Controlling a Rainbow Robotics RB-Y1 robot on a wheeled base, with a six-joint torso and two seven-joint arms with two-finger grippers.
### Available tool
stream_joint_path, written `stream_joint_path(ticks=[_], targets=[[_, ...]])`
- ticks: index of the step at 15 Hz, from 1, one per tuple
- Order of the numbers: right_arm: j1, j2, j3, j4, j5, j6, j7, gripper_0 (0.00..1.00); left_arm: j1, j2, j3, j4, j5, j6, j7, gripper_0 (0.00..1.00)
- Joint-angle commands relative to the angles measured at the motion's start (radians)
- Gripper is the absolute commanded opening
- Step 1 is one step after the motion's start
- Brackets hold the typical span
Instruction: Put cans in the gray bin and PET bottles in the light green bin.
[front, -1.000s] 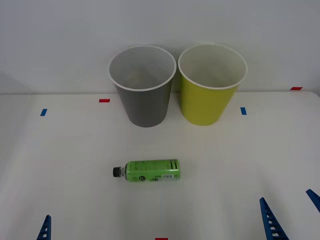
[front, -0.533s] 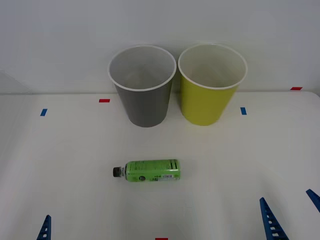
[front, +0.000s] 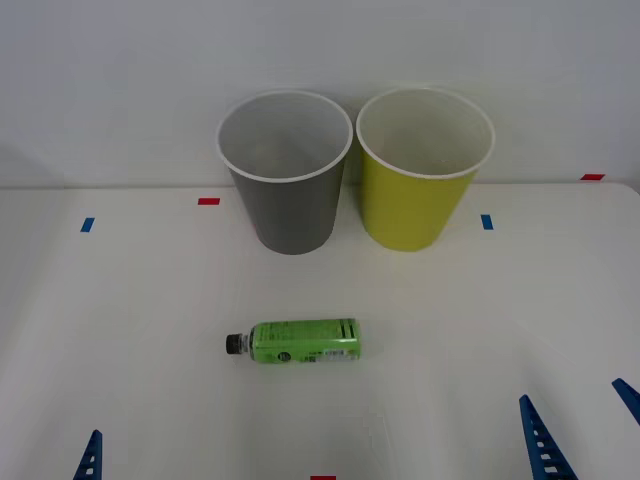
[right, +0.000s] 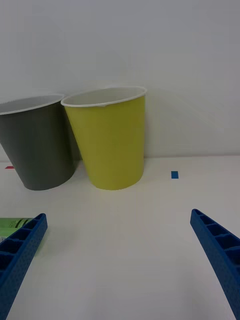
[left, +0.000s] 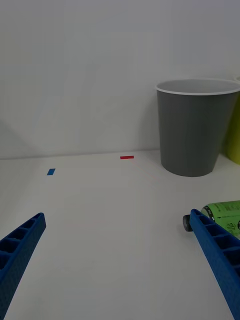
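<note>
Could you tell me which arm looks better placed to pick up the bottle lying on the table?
Probably the left. The bottle lies left of centre, its cap toward that side, beside the open left gripper; the right gripper waits farther off.

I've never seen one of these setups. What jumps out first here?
Two tall bins stand side by side at the back of the white table: a gray bin and, to its right, a lime bin. In front of them a small green bottle lies on its side, black cap pointing left.
</note>
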Motion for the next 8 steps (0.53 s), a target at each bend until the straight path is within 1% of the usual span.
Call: stream_joint_path(ticks=[1, 8], targets=[[0.0, 0.0, 0.0, 0.0, 0.0, 0.0, 0.0, 1.0, 0.0, 0.0, 0.0, 0.0, 0.0, 0.0, 0.0, 1.0], [0.0, 0.0, 0.0, 0.0, 0.0, 0.0, 0.0, 1.0, 0.0, 0.0, 0.0, 0.0, 0.0, 0.0, 0.0, 1.0]])
